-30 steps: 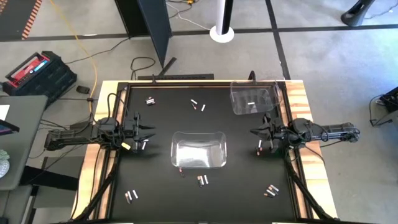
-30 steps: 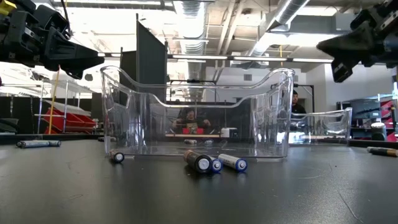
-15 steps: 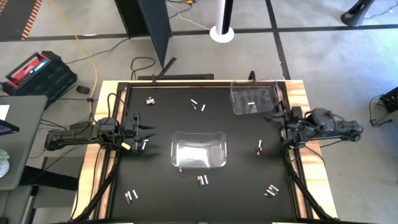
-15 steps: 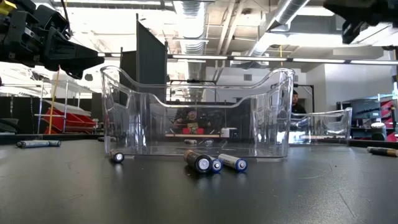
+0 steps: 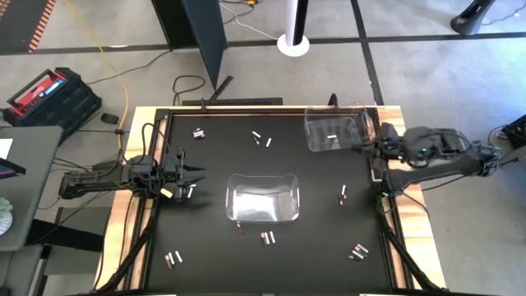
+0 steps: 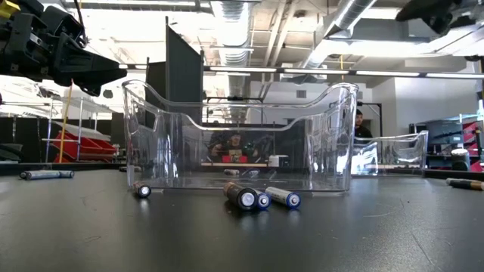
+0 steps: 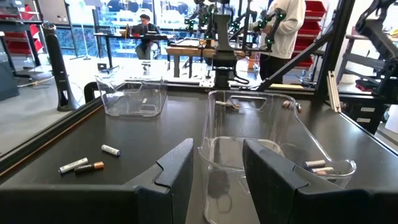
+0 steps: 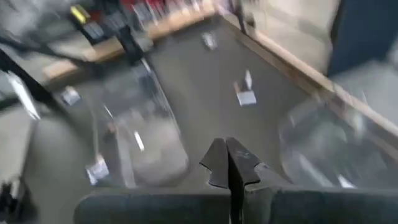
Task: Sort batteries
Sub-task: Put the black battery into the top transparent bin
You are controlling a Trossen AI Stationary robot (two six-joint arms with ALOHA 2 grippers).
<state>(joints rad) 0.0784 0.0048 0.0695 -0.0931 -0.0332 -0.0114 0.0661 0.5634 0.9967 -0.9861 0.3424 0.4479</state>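
- Surface (image 5: 214, 263): black mat filling the middle of the high view, with most of the cells lying loose on it, so I judge the sorting barely begun.
- Centre bin (image 5: 262, 197): clear tub at the middle of the frame; nothing can be made out inside it from above.
- Far bin (image 5: 333, 130): clear tub at upper right of the mat, with one pale cell (image 5: 331, 137) showing inside, the only one that seems sorted.
- Left end effector (image 5: 197, 174): at left centre, hanging above the mat with its fingers part open and nothing between them; a cell lies just beside it.
- Right end effector (image 5: 367, 145): at the right edge, just beside the far bin, fingers closed together; whether a cell is pinched there I cannot tell.
- Batteries (image 5: 267, 238): small groups scattered well apart, at upper left, upper centre, lower left, lower centre in front of the centre bin, lower right and one at right centre; all of these are left to sort.
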